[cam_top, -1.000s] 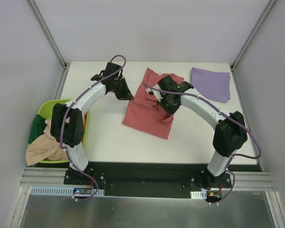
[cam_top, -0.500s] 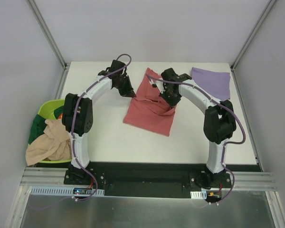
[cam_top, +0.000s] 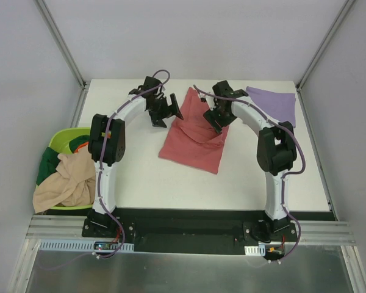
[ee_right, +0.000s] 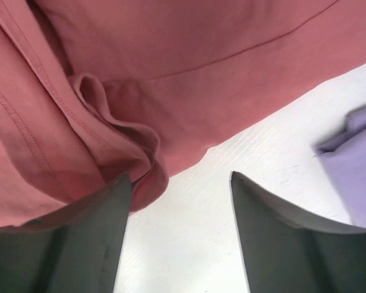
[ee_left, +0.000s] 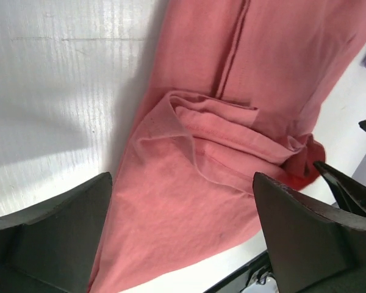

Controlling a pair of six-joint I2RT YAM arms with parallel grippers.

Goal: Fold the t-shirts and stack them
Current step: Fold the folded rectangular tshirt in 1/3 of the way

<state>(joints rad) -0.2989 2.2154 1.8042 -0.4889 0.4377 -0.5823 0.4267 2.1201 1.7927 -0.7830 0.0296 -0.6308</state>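
The red t-shirt lies in the middle of the counter, its far end reaching toward the back edge. A second ago both tools were pinching its cloth and carrying it toward the far side. Now they have let go and the shirt rests flat on its own. The left tool stands over the shirt's far left edge with its fingers spread wide and nothing between them. The right tool, at the far right edge, is likewise spread and empty. In its wrist view a rumpled hem sits just beside one finger, not gripped. The left wrist view shows a bunched ridge across the cloth, so the fold looks laid but not neat. I judge this fold step released rather than finished: the ridge probably needs smoothing, and the shirt still looks too long to stack. A folded purple shirt waits near the far right corner, apart from the red one. Off the counter's left edge, the green basket holds a beige garment and more, so the task seems far from done.
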